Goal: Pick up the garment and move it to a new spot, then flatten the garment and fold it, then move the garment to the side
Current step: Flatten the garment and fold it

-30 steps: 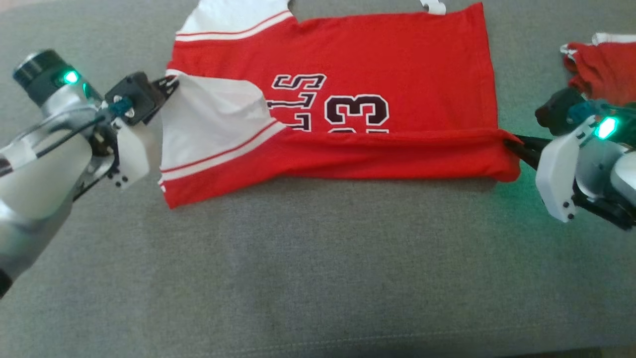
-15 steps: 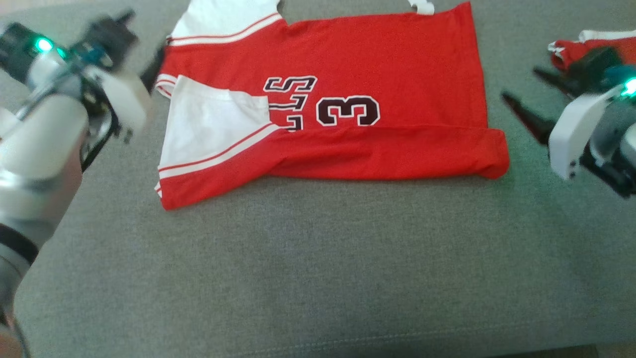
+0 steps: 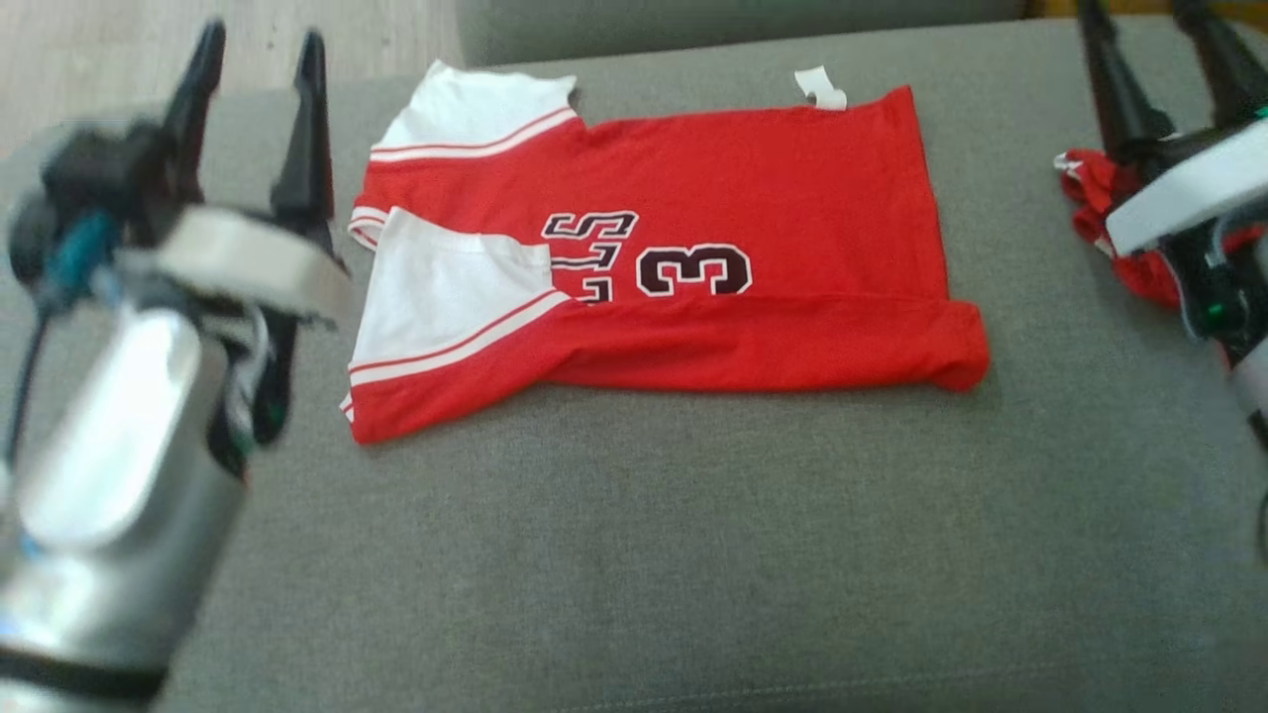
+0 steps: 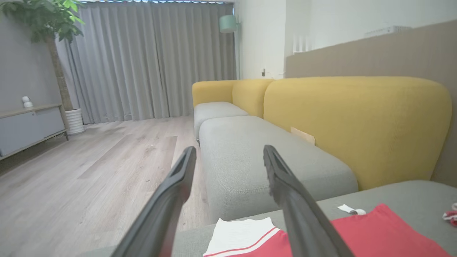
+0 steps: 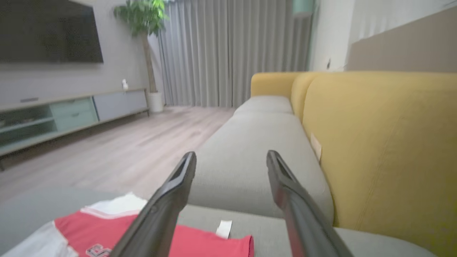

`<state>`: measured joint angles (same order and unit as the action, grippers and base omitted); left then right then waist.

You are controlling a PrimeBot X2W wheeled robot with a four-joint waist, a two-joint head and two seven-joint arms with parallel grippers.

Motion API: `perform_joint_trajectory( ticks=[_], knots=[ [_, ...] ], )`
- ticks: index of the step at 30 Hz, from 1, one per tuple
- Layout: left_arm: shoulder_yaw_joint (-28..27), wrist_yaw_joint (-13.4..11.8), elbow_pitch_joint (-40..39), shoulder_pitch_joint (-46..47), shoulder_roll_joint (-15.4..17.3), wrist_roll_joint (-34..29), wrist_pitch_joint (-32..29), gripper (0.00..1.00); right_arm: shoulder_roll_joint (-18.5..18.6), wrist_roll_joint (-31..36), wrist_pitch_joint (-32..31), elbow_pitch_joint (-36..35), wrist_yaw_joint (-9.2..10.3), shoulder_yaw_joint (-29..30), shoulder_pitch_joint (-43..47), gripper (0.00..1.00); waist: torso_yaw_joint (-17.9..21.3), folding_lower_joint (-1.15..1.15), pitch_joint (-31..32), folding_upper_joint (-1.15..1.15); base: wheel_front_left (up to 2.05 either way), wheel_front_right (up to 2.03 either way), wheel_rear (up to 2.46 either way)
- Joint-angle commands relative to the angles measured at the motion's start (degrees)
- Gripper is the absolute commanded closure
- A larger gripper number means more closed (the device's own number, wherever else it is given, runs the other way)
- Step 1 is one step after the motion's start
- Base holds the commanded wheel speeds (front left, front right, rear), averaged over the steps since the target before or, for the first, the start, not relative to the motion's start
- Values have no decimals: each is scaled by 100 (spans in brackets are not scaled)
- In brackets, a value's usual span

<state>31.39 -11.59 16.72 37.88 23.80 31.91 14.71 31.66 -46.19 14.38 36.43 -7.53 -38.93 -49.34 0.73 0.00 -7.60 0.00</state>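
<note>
Head view shows a soft, light shirt (image 3: pixel 753 188) on the sofa (image 3: pixel 634 555), likely best pinched at its corners; left gripper (image 3: pixel 264 42) and right gripper (image 3: pixel 1139 18) have jaws wide open, empty.

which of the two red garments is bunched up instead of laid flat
The small red garment at the far right: it sits crumpled in a heap, while the numbered jersey in the middle lies spread flat.

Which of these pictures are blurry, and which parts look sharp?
Head view: the left end effector and right end effector are smeared, the jersey fairly crisp. Left wrist view: clearest, curtain folds distinct. Right wrist view: soft all over, plant hazy.
</note>
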Motion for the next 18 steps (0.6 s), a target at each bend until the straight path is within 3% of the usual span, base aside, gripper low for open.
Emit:
perform_joint_trajectory(
  ticks=[1,5,8,13,18],
  knots=[
    [-493,-60,-371,-80,33,-111,28,0,-138,329,60,-287,4,471,451,0,-7,0,112,0,0,0,0],
    [-1047,-60,-912,-1109,-463,-427,29,0,-791,1479,61,-974,4,1861,1605,0,-24,0,314,0,0,0,0],
    [-1363,-5,-1171,-1751,-840,-723,29,0,-1387,2208,61,-1497,4,2579,2439,0,-36,0,435,0,0,0,0],
    [-1692,232,-1341,-2596,-1373,-1275,29,0,-2334,3034,61,-2186,4,3312,3492,0,-45,0,532,0,0,0,0],
    [-1935,484,-1348,-3195,-1785,-1737,29,0,-2778,3520,62,-2531,4,3704,4190,0,-59,0,600,0,0,0,0]
  ],
)
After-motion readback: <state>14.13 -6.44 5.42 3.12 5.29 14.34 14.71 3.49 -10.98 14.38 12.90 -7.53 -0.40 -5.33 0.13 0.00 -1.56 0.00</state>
